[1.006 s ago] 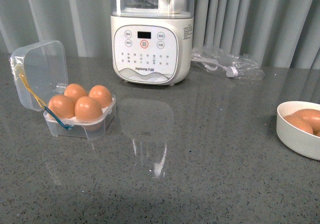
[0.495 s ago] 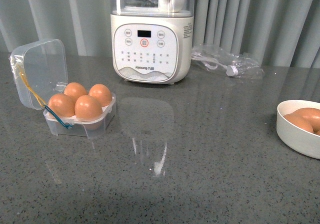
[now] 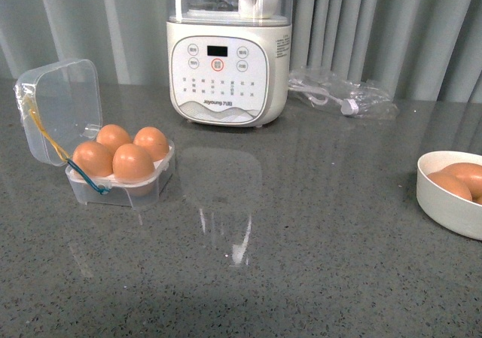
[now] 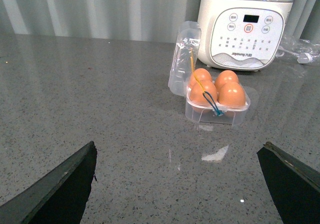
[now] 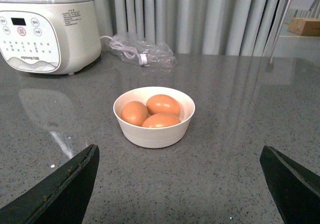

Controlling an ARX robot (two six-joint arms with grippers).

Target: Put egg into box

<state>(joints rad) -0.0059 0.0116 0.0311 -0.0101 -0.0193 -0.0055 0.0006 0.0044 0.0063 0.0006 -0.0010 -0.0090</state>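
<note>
The clear egg box stands at the left of the grey counter with its lid raised. Brown eggs fill its slots. It also shows in the left wrist view, ahead of my open left gripper, which is empty and well short of it. My open, empty right gripper hovers in front of a round white bowl holding three brown eggs. Neither gripper shows in the front view.
A white kitchen appliance stands at the back centre. A clear bag with a cable lies to its right. The white bowl sits at the right edge of the front view. Grey curtains hang behind.
</note>
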